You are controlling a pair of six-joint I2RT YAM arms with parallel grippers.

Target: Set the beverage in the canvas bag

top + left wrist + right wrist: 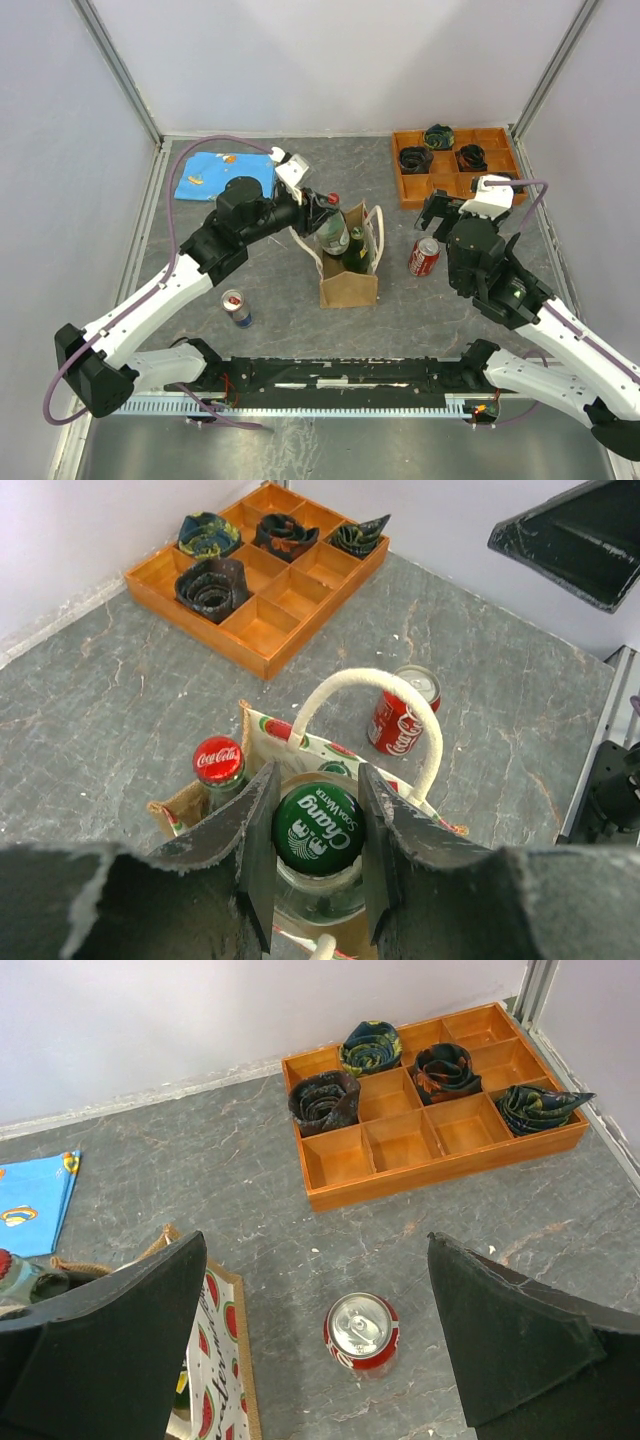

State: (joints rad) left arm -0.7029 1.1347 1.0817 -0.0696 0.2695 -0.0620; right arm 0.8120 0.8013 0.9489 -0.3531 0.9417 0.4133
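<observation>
The canvas bag stands mid-table, its watermelon panel and rope handle showing. My left gripper is shut on the neck of a clear beverage bottle with a green Chang cap, held upright in the bag's mouth; its lower part is hidden. A red-capped Coca-Cola bottle and a dark green bottle sit in the bag beside it. My right gripper hangs open above a red Coca-Cola can, touching nothing.
The red can stands right of the bag. A Red Bull can stands at the front left. An orange compartment tray with rolled ties sits back right. A blue cloth lies back left.
</observation>
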